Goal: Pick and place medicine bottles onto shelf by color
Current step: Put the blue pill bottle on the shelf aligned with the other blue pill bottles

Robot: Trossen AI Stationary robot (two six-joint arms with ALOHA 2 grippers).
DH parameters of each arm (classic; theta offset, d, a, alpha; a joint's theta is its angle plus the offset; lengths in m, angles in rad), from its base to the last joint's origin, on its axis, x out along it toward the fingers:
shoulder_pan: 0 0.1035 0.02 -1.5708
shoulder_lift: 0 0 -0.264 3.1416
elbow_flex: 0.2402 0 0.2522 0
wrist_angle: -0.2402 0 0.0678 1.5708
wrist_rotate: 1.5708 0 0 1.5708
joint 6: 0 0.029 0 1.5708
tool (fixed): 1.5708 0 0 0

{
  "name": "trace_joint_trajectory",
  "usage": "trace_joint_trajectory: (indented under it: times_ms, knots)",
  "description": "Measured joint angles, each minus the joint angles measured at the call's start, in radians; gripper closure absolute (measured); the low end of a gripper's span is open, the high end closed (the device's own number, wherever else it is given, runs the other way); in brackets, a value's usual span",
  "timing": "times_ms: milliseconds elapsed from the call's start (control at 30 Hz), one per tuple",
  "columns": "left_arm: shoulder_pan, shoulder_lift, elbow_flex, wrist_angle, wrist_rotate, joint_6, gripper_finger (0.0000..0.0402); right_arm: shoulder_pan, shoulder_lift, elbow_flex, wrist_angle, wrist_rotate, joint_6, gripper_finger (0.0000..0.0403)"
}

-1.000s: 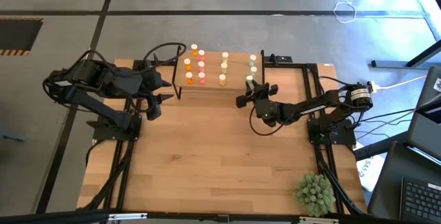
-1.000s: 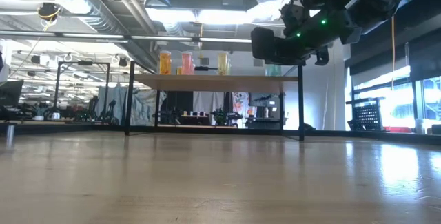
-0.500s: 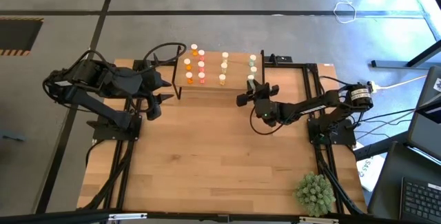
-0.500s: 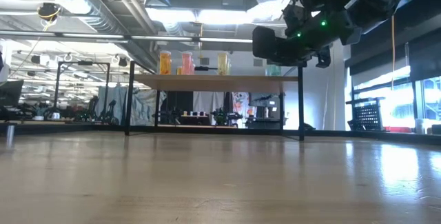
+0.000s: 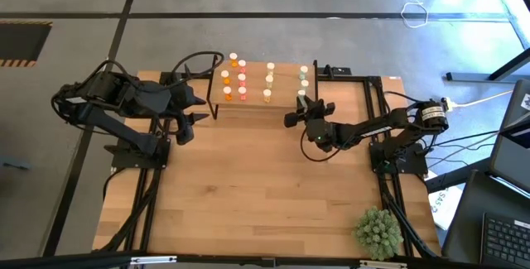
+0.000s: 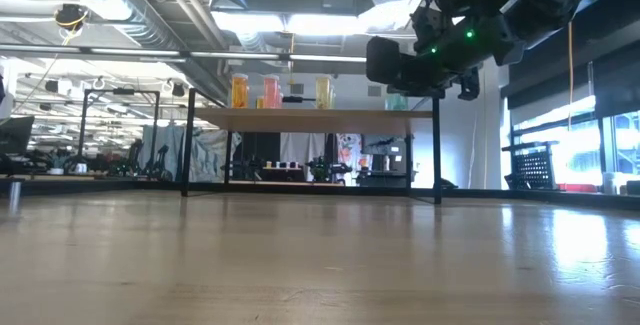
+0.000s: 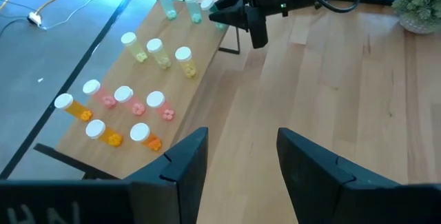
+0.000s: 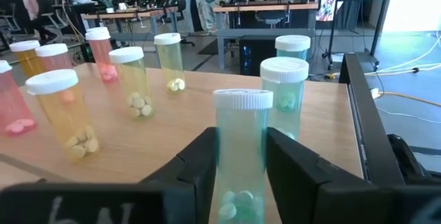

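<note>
The shelf (image 5: 286,87) stands at the table's far edge and carries the medicine bottles in columns by colour: orange (image 5: 228,79), red-pink (image 5: 242,74), pale yellow (image 5: 269,79), pale green (image 5: 304,77). My right gripper (image 5: 305,105) sits at the shelf's near right corner, shut on a pale green bottle (image 8: 242,148). Two more green bottles (image 8: 284,86) stand upright behind it. My left gripper (image 5: 201,109) hovers open over the table, left of the shelf, empty; its fingers (image 7: 186,169) frame bare tabletop in the left wrist view. My right gripper holds the pale green bottle by its body below the white cap (image 8: 224,162), pinched between the two fingers (image 8: 200,165). It comes roughly level from the table's near side. The bottle stands upright; the fingers hide its base, so I cannot tell whether it rests on the shelf.
A spiky green plant ball (image 5: 378,232) sits at the table's near right corner. The shelf's black legs (image 6: 437,155) stand on the far part of the table. The wide wooden tabletop (image 5: 248,186) stretches in front of the shelf. Cables and a frame lie beyond the right edge.
</note>
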Motion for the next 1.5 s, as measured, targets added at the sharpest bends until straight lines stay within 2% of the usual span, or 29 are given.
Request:
trace_joint_trajectory:
  times_ms: [433, 867, 1067, 1500]
  knots:
    - [0.000, 0.000, 0.000, 0.000, 0.001, 0.000, 0.0234, 0.000, 0.002, -0.002, -0.018, -0.025, -0.014, 0.0230]
    - [0.000, 0.000, 0.000, 0.000, 0.002, 0.000, 0.0234, 0.000, 0.002, -0.002, -0.010, -0.010, -0.080, 0.0228]
    - [0.000, 0.000, 0.000, 0.000, 0.002, 0.000, 0.0234, 0.000, 0.002, -0.002, -0.008, 0.067, -0.083, 0.0228]
    - [0.000, 0.000, 0.000, 0.000, 0.002, 0.000, 0.0234, 0.001, 0.002, -0.002, -0.007, 0.063, -0.083, 0.0228]
